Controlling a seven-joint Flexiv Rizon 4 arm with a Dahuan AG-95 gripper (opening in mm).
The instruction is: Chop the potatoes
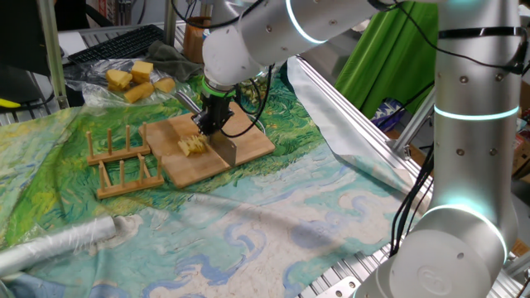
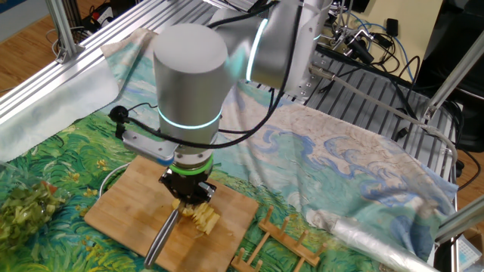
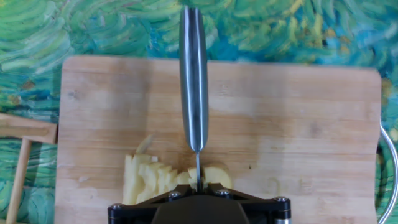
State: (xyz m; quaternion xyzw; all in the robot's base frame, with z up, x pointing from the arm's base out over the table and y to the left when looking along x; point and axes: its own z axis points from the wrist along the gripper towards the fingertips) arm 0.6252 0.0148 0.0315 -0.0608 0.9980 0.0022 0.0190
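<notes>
The potatoes (image 3: 151,181) lie as a cluster of thin pale-yellow slices on the wooden board (image 3: 298,124), also seen as potatoes (image 1: 192,146) and potatoes (image 2: 204,220). My gripper (image 3: 198,188) is shut on a steel knife (image 3: 193,81). The knife stands on edge, with its thin edge down among the slices. In one fixed view the gripper (image 1: 212,118) hangs right above the board (image 1: 252,142), and the knife (image 1: 225,149) rests beside the slices. In the other fixed view the knife (image 2: 162,236) reaches out from under the gripper (image 2: 187,190) toward the board's (image 2: 121,204) front edge.
A wooden rack (image 1: 124,161) stands just left of the board, and its corner shows as rack (image 3: 18,134). Larger deep-yellow chunks (image 1: 137,79) sit at the back left. A foil roll (image 1: 58,244) lies at the front left. Green scraps (image 2: 26,204) lie beside the board.
</notes>
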